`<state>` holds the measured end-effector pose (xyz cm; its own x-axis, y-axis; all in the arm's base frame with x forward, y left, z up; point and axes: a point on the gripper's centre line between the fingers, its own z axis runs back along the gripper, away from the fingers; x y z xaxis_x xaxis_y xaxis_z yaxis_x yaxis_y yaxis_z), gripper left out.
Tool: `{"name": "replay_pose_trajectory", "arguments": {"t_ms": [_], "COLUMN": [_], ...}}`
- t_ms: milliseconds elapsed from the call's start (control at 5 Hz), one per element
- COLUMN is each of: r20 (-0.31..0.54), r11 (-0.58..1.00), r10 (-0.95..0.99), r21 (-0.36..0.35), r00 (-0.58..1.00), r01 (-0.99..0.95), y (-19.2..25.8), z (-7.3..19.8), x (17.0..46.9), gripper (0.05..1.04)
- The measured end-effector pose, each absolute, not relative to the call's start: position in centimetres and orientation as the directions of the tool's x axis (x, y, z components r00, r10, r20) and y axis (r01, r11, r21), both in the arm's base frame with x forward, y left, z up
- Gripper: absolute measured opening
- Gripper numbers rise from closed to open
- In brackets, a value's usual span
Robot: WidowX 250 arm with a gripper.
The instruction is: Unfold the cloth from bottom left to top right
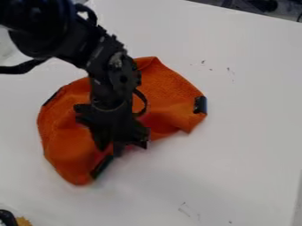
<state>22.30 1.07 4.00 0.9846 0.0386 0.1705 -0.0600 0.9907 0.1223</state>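
An orange cloth [171,88] lies rumpled on the white table, left of the view's middle, with black patches at its right tip, its lower end and its upper left edge. The black gripper [111,152] hangs over the cloth's lower middle edge, coming down from the upper left. The arm and gripper hide the middle of the cloth. Whether the fingers touch or hold the fabric I cannot tell.
The white table [247,110] extends to the right and below the cloth, with small dark marks on it. A black and yellow object [17,220] shows at the bottom left corner. Dark items lie beyond the table's top right edge.
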Motion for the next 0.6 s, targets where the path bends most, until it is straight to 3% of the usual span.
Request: {"name": "replay_pose_trajectory", "arguments": {"t_ms": [200, 400, 600], "r20": [0.153, 0.169, 0.168], "r11": [0.988, 0.983, 0.982], "r10": [0.077, 0.099, 0.103], "r21": [0.124, 0.139, 0.139], "r00": [0.985, 0.981, 0.980], "r01": [-0.096, -0.123, -0.127], "y": [-0.27, -0.31, -0.30], "z": [4.94, 5.04, 5.01], "x": [21.36, 20.87, 20.86], "gripper": [0.801, 1.006, 1.007]}}
